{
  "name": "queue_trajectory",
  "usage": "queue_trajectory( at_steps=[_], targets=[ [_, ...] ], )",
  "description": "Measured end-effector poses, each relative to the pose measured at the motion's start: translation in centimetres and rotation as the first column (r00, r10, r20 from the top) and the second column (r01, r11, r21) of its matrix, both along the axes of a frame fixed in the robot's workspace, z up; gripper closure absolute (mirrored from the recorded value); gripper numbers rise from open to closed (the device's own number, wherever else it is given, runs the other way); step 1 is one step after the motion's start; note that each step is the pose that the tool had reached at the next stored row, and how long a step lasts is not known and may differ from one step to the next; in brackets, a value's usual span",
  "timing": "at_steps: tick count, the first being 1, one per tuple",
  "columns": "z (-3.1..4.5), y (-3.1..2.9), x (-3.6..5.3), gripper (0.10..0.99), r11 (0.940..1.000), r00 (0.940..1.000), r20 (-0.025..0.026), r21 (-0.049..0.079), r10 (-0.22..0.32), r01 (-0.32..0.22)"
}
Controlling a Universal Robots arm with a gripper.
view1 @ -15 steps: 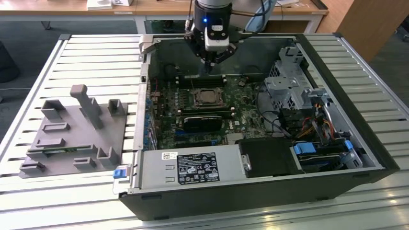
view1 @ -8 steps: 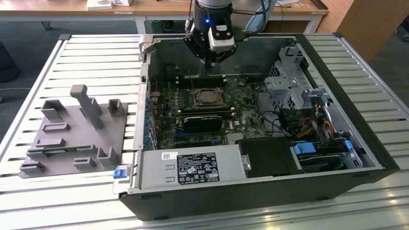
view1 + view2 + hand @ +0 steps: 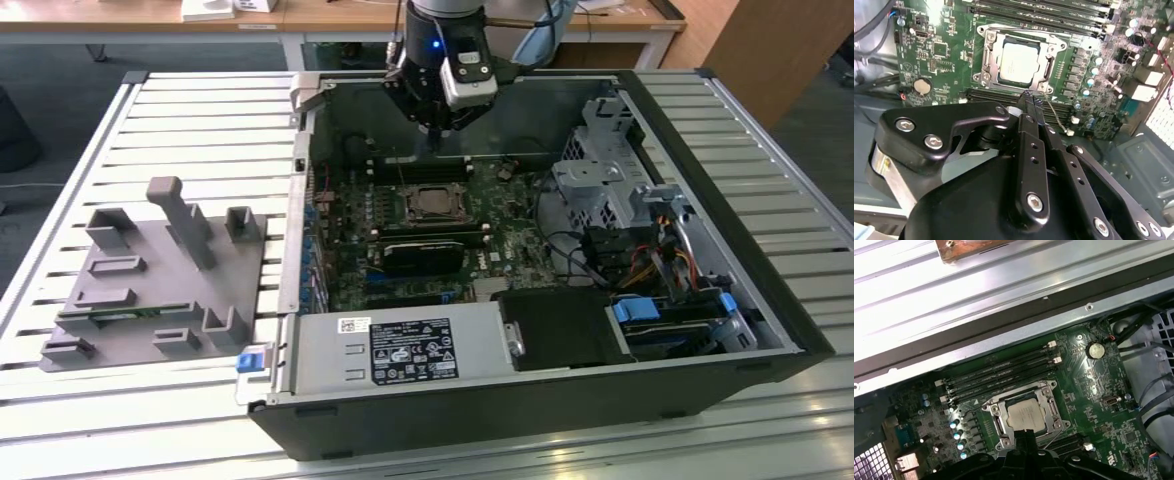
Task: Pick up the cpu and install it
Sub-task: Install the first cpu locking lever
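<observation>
On the exterior view's left, a grey tray (image 3: pixel 160 290) with upright pegs and slots lies on the slatted white table (image 3: pixel 120 130); a thin green strip sits low in one of its slots. Just beside it, toward the middle, stands the open computer case (image 3: pixel 534 270), its power supply (image 3: pixel 400 350) with a printed label along the near edge. Inside, the green motherboard (image 3: pixel 441 235) fills the case floor, and the dark metal-framed socket (image 3: pixel 434 203) sits on it with rows of memory slots (image 3: pixel 407 168) on its far side. The cpu (image 3: pixel 435 204) lies flat in that socket, its silvery top (image 3: pixel 1020 63) ringed by the frame in both wrist views (image 3: pixel 1026 416). Above the far part of the board hangs the gripper (image 3: pixel 437 140), apart from the chip and carrying nothing. In the second wrist view its two black fingers (image 3: pixel 1030 107) press together at the tips, clenched on empty air, just short of the socket's near edge. A round coin battery (image 3: pixel 922 86) sits on the board away from the socket. On the exterior view's right are the metal drive cage (image 3: pixel 601 180), bundled cables (image 3: pixel 654 265) and blue latches (image 3: pixel 638 310)
</observation>
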State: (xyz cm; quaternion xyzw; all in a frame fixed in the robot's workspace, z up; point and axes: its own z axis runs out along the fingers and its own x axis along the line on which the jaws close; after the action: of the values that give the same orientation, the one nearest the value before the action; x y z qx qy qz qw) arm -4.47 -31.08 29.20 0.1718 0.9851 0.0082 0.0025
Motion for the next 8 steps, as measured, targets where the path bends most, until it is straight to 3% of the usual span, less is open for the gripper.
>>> queue_trajectory(
  at_steps=[8],
  targets=[
    [0.00, 0.00, 0.00, 0.980, 0.9952, 0.9952, 0.0000, 0.000, 0.098, -0.098]
  ],
)
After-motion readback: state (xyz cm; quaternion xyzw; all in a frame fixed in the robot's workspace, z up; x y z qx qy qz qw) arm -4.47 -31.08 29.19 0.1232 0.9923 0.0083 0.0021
